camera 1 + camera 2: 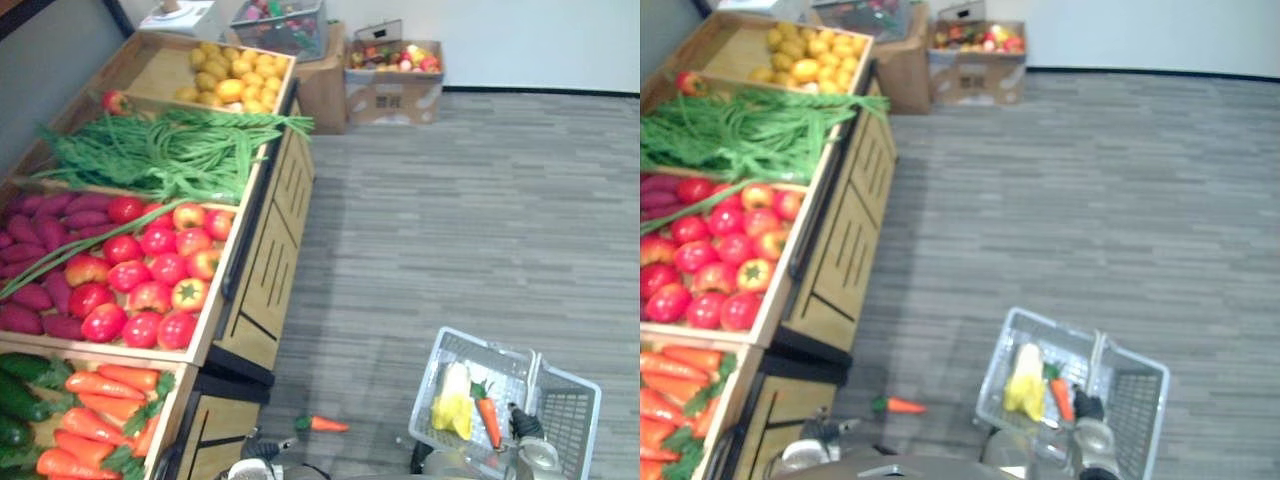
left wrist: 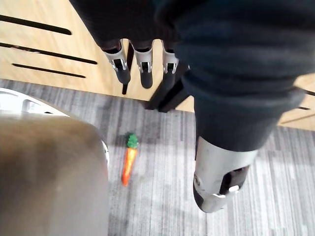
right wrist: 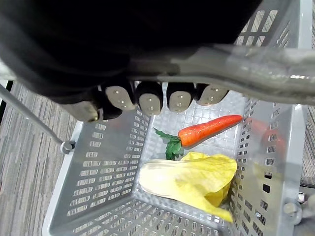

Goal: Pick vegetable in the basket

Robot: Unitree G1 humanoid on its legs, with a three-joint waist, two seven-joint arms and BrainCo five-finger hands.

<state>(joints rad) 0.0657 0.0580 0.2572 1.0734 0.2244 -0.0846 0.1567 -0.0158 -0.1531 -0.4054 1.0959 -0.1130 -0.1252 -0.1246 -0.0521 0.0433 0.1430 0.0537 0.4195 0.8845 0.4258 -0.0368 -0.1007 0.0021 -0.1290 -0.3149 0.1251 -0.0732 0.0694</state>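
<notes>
in the basket point(image 3: 98, 167), one carrot point(image 3: 209, 129) and one cabbage point(image 3: 187, 179); right hand point(image 3: 150, 98) fingers grasp its handle point(image 3: 275, 61), left hand point(image 2: 145, 64) fingers loose

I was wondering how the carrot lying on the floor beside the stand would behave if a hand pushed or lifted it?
The carrot tapers to a point, so a push would probably roll it in an arc. It looks smooth and stiff, likely light, so a grip might slip toward the tip. Its leafy green top seems softer.
</notes>
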